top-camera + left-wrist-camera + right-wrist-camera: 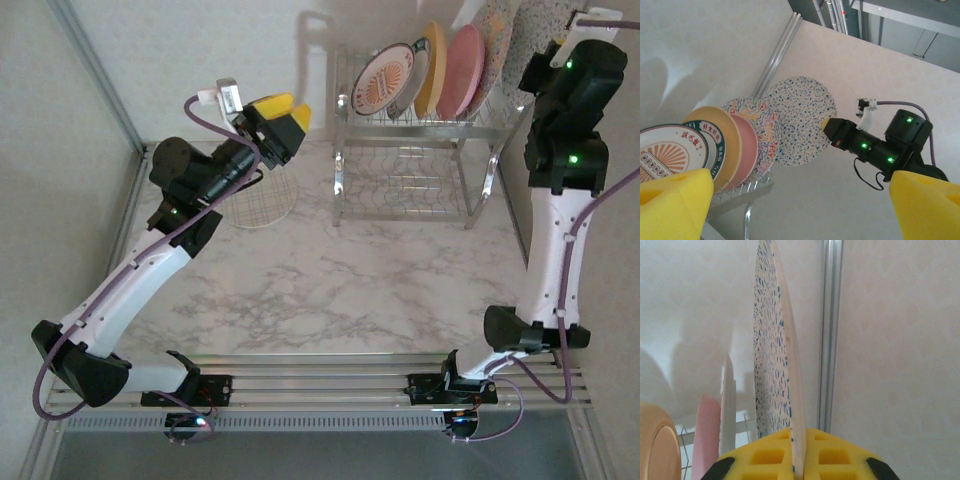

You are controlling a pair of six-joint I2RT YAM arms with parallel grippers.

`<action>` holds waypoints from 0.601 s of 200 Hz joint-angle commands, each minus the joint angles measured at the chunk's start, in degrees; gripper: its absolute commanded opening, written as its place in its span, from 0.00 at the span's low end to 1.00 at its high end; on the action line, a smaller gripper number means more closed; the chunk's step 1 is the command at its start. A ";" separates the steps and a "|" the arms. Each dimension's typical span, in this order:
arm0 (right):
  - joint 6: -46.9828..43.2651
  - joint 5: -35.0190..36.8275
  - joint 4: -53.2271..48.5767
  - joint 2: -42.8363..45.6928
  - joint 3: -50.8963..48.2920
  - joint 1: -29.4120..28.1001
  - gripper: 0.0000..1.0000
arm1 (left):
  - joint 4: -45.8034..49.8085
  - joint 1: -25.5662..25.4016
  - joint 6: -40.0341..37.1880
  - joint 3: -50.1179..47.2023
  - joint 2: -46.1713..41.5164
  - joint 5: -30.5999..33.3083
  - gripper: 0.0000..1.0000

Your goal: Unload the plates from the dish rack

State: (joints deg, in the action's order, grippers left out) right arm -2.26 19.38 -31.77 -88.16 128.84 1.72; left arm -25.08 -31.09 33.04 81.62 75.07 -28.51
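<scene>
- the right hand (795,440) is clenched on the rim of a blue-speckled plate (771,345); its yellow fingers (765,455) press on either face, and the plate stands upright and edge-on from them.
- in the left wrist view the same plate (800,120) hangs face-on, with the right hand (827,123) pinching its right rim. its lower edge sits just above the top wires of the dish rack (740,192).
- five plates stand in the rack's upper slots. just beside the held one comes a floral-speckled plate (760,117), then a pink plate (747,150), a yellow-orange plate (715,122), a green-rimmed plate and a sunburst plate (665,157) with a dark rim.
- the left hand (288,112) is released, its yellow fingers (670,205) spread wide and holding nothing. it hovers well left of the rack, above a round gridded disc (268,200) that lies flat on the worktop.
- the worktop (320,280) is white marble-patterned, and the chrome rack (400,185) stands at its far right.
- pale walls (200,50) close in the back and sides, with a metal post (832,330) in the corner behind the held plate.
- a ribbed metal rail (320,372) runs along the near edge and carries both arm bases.
</scene>
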 commanded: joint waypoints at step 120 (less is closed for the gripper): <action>40.82 2.92 -19.30 29.83 -26.47 -1.43 0.00 | 7.02 -3.68 9.42 -6.34 0.19 -5.70 0.91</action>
State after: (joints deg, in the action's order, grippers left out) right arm 25.56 24.03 -44.10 -61.49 104.60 0.84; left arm -20.84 -33.43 39.07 77.49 75.07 -31.73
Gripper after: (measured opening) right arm 0.073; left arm 0.911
